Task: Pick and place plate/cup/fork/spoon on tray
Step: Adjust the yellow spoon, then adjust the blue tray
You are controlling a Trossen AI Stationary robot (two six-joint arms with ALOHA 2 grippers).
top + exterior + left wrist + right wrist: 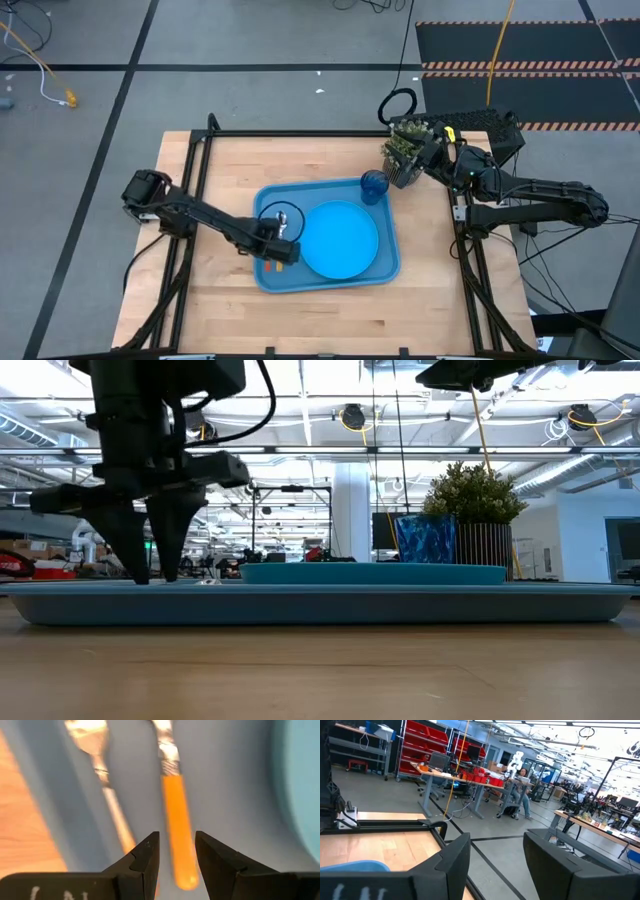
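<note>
On the tray (pixel 388 262): 1 plate (pixel 340 238), 1 cup (pixel 373 186) (far right corner), 1 fork (pixel 102 775), 1 spoon (pixel 177 820). Left end effector (pixel 176 855) empty, narrowly parted over spoon handle. Right end effector (pixel 495 860) part open, off the counter's far right.

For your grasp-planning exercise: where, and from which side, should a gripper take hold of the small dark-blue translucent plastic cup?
Grip the small dark-blue translucent plastic cup across its upright wall near the rim, coming from above. It stands upright in the light-blue rectangular tray's far right corner, with the potted green plant close beside it, so a sideways approach looks cramped.
</note>
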